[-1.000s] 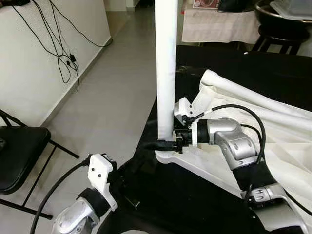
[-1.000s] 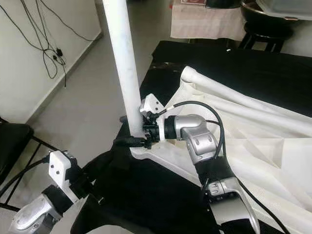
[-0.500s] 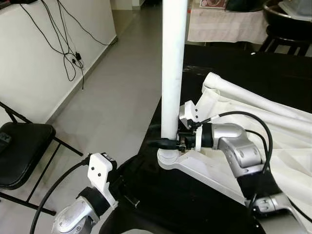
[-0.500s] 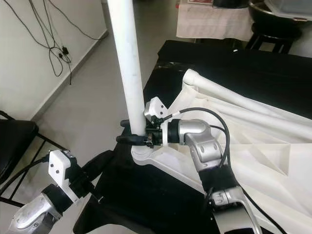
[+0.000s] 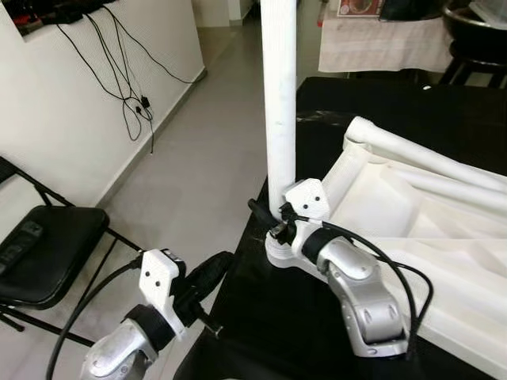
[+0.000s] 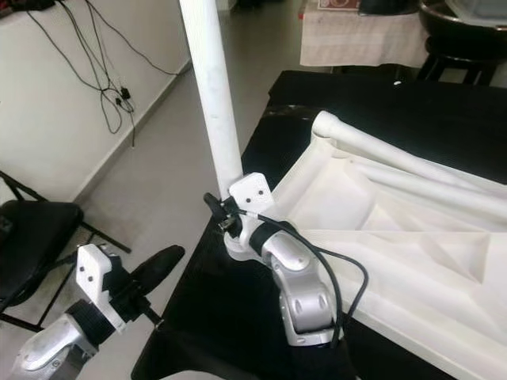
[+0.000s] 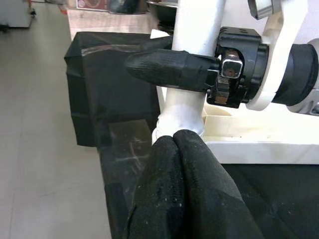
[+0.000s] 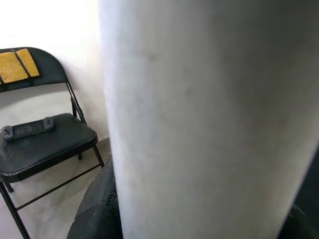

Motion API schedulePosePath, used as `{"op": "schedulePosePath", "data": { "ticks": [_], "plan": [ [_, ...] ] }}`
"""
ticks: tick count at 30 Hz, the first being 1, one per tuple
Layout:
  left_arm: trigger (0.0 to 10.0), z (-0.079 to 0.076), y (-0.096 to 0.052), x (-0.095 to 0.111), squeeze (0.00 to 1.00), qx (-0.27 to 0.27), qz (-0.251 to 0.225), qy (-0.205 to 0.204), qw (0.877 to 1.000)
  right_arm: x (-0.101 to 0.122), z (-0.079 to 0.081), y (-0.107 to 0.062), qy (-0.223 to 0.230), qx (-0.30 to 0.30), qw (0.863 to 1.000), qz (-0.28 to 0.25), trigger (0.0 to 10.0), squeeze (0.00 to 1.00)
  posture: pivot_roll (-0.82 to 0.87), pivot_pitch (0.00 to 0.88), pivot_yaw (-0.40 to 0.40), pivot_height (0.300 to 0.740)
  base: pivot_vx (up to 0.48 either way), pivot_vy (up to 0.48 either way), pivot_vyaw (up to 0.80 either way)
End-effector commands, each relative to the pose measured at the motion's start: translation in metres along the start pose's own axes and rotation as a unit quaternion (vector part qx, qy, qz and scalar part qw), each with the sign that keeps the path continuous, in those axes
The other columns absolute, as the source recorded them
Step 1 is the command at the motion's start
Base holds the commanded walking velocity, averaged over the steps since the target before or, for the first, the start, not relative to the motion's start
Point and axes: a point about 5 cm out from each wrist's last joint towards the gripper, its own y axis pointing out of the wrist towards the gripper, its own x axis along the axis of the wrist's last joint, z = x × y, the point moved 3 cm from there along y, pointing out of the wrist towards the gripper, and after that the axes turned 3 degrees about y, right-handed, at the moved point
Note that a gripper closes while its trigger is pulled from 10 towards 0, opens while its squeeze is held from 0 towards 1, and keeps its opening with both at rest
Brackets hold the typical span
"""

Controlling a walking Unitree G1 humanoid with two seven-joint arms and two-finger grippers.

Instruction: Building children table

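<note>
Right gripper (image 5: 273, 220) clamps white leg (image 5: 279, 103) just above tabletop (image 5: 412, 229) corner socket. Left gripper (image 5: 207, 275) idle, fingers together. Keep leg vertical while seating it.

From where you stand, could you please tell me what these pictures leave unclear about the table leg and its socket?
- Table leg: its top is cut off by the upper edge in both eye views.
- Corner socket of the upturned tabletop: the right hand covers the joint, so how deep the leg sits cannot be told.
- Right wrist view: the close leg hides the socket.

White table leg (image 8: 199, 114) up close, black folding chair (image 8: 42, 134) behind, w/ black object (image 8: 27, 128) on seat
</note>
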Motion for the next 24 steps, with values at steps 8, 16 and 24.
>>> {"op": "schedulePosePath", "data": {
  "ticks": [8, 16, 24],
  "plan": [
    [10.0, 0.005, -0.004, -0.005, 0.0, 0.006, 0.016, 0.0, 1.0, -0.015, 0.019, 0.003, 0.021, 0.1, 0.994, 0.038, 10.0, 1.0, -0.08, 0.127, 0.09, 0.74, 0.0, 0.0, 0.0],
    [10.0, 0.004, -0.005, -0.007, 0.0, 0.001, 0.02, -0.002, 1.0, 0.009, 0.022, -0.002, -0.024, 0.348, 0.937, 0.012, 10.0, 0.85, -0.06, 0.116, 0.093, 0.74, 0.0, 0.0, 0.0],
    [10.0, 0.003, -0.005, -0.007, 0.0, 0.001, 0.021, -0.002, 1.0, 0.019, 0.01, 0.005, -0.005, 0.42, 0.907, 0.016, 6.9, 0.0, -0.05, 0.111, 0.093, 0.74, 0.0, 0.0, 0.0]
  ]
}}
